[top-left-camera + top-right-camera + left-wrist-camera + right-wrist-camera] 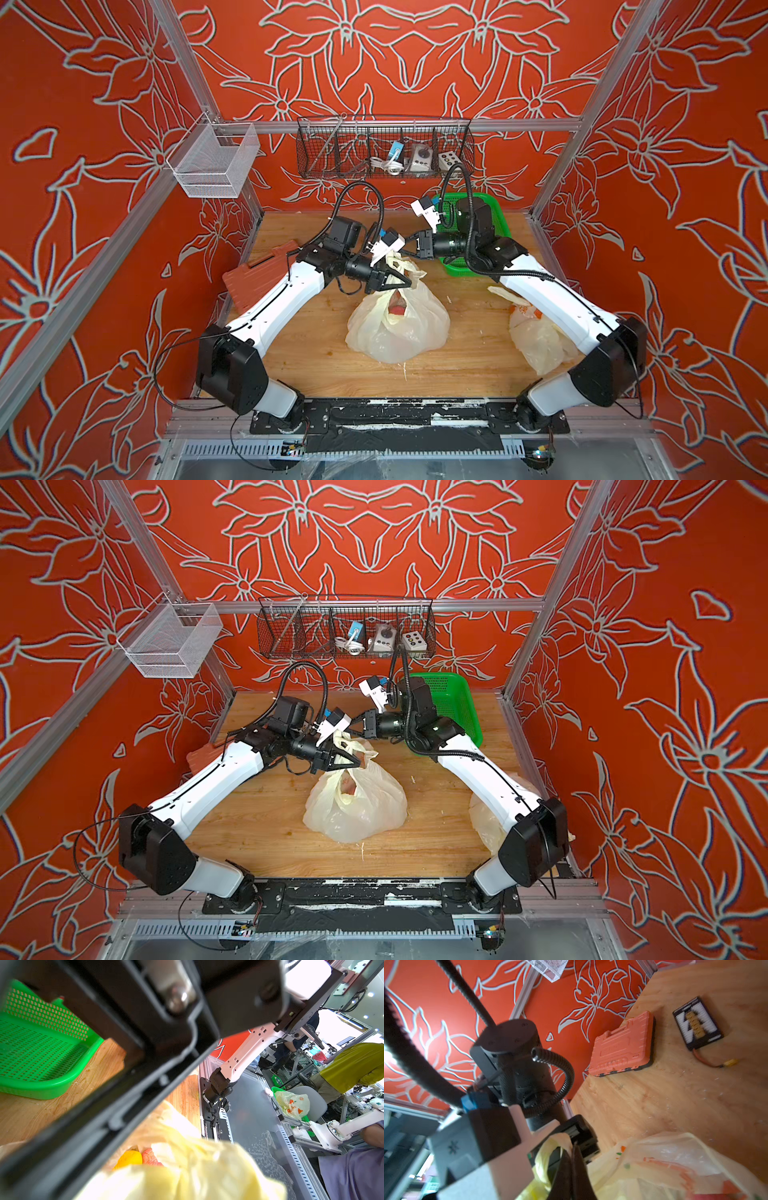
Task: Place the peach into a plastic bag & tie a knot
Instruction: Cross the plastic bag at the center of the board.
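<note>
Mid-table, tying stage

In both top views the bag (399, 336) sits centred, peach (395, 309) inside; left gripper (405, 284) clamps one handle (417, 274), right gripper (400, 248) shut just beyond, at the far loop (395, 262). Left wrist: peach (151, 1158) beneath. Right wrist: jaws together against that loop (548, 1147).

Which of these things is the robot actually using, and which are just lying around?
In use: centre cream plastic bag; pinkish peach inside it.
Lying about: green perforated plastic basket; orange plastic tool case; second cream bag; black wire basket.
</note>
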### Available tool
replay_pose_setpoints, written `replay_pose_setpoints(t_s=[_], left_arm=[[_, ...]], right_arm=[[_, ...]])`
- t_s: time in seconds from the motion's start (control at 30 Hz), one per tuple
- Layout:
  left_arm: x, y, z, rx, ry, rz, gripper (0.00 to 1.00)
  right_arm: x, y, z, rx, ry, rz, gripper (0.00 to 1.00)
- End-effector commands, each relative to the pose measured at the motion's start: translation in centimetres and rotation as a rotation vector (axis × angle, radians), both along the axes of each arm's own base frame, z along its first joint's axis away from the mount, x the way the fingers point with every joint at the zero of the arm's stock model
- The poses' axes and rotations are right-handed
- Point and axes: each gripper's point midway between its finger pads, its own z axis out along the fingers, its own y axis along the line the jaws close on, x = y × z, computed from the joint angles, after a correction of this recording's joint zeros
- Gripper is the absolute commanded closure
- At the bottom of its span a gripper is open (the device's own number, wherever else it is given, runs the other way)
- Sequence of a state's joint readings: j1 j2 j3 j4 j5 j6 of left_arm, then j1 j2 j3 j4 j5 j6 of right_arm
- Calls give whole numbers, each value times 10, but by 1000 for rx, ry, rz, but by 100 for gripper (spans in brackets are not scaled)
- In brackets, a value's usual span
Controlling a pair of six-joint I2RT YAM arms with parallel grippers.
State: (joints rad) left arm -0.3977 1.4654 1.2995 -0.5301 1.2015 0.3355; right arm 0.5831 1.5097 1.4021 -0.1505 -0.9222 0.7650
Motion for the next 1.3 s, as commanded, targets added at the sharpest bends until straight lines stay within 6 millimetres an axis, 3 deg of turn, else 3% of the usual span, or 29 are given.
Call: replay_pose_setpoints(t_s=[0.0, 0.2, 0.47, 0.67, 0.8, 0.93, 1.1, 1.27], left_arm=[[1, 5, 8, -9, -15, 12, 93], [11, 11, 2, 6, 6, 81, 88], [25, 14, 1, -2, 73, 145, 87], [35, 19, -2, 5, 151, 186, 89], [52, 29, -9, 31, 245, 254, 90], [62, 30, -13, 49, 308, 284, 91], [68, 29, -11, 43, 341, 295, 90], [65, 30, -7, 51, 346, 299, 90]], right_arm=[[6, -10, 6, 29, -20, -52, 100], [19, -38, 4, 29, -67, -200, 100], [36, -78, -19, -80, -115, -425, 100], [28, -92, -9, -107, -213, -459, 100], [-1, -88, 13, -60, -318, -346, 100], [-38, -76, 14, -41, -377, -202, 100], [-95, -34, -13, -89, -410, 43, 100], [-114, -1, -59, -153, -395, 153, 100]])
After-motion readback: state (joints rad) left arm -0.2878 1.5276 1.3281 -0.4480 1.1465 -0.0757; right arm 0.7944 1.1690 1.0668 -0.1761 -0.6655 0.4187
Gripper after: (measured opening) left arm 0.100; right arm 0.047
